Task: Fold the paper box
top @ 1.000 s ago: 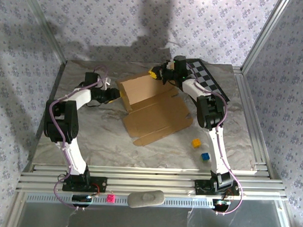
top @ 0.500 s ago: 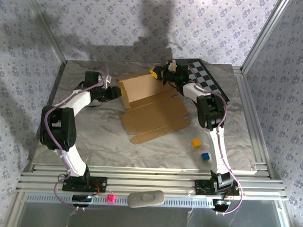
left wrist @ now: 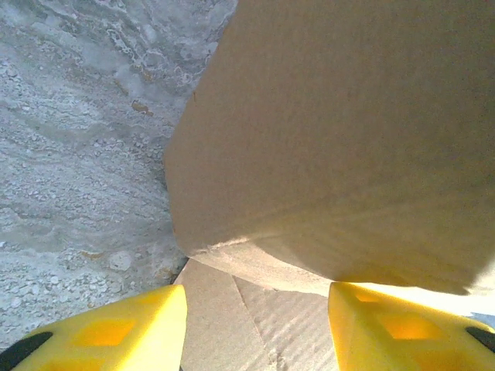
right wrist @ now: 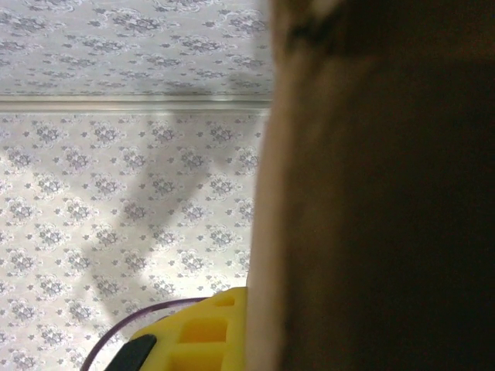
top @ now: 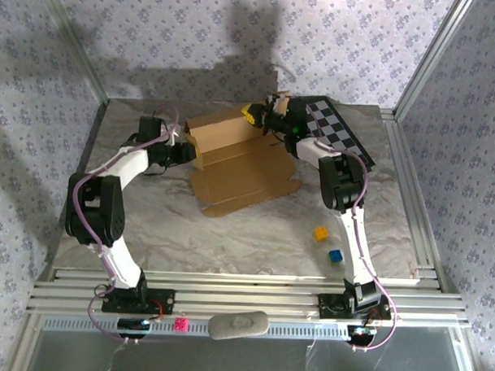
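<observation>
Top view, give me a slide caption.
Folding the box: left gripper open at the raised wall's end, right gripper pinching its top edge.

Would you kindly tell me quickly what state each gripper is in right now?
Left gripper: open, jaws apart beside the paper box.
Right gripper: closed on the paper box's raised flap.

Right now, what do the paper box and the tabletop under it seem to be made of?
The paper box: plain brown cardboard, matte, creased along fold lines, fibrous up close. The tabletop: grey, veined, marble-like; could be stone or a printed laminate, the look leaves it open.
</observation>
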Tool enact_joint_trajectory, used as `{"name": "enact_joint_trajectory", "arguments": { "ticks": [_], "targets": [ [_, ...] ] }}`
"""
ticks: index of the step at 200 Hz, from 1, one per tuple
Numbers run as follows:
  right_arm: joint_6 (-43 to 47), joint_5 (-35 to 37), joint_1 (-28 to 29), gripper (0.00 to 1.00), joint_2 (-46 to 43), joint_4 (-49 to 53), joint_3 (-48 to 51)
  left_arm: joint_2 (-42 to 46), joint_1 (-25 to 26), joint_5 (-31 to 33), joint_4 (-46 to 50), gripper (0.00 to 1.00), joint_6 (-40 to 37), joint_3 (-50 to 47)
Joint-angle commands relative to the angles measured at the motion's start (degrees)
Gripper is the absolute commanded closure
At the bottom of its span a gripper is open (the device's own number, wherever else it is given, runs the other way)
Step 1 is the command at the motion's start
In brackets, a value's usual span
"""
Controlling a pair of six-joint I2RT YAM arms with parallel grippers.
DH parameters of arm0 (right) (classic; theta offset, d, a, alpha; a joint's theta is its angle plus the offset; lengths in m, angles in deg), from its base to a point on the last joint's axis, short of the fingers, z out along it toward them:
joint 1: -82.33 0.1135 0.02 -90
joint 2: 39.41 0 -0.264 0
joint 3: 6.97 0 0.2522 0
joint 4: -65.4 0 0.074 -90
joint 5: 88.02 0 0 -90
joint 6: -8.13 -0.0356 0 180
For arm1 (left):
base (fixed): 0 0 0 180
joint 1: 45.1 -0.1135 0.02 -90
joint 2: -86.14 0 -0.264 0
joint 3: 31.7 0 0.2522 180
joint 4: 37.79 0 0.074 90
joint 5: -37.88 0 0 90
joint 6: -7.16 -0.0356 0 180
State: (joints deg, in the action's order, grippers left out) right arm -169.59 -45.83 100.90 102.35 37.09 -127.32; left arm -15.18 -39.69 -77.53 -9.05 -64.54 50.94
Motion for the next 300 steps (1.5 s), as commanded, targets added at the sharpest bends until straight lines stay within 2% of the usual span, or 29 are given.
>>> {"name": "enact_joint_trajectory", "arguments": {
  "ticks": [1, 107, 183, 223, 300],
  "targets": [
    [0.3, -2.3, 0.2, 1.00, 1.3, -4.3, 1.8, -1.5, 0.6, 1.8, 0.6, 0.50, -1.8, 2.8],
    [2.4, -3.6, -0.3, 1.00, -0.1, -5.9, 7.9, -0.9, 4.4, 8.0, -3.3, 0.50, 0.0, -1.3],
    [2.5, -3.8, -0.2, 1.00, -0.4, -3.6, 6.9, -0.1, 5.8, 13.5, -12.4, 0.47, 0.9, -3.8],
    [2.3, -3.7, -0.1, 1.00, -0.5, -2.3, 6.0, -0.7, 6.5, 14.0, -18.1, 0.46, 1.3, -5.1],
    [2.4, -2.9, 0.2, 1.00, -1.1, -1.3, 5.6, -1.3, 9.9, 25.1, -24.1, 0.55, 1.2, -7.3]
  ]
}}
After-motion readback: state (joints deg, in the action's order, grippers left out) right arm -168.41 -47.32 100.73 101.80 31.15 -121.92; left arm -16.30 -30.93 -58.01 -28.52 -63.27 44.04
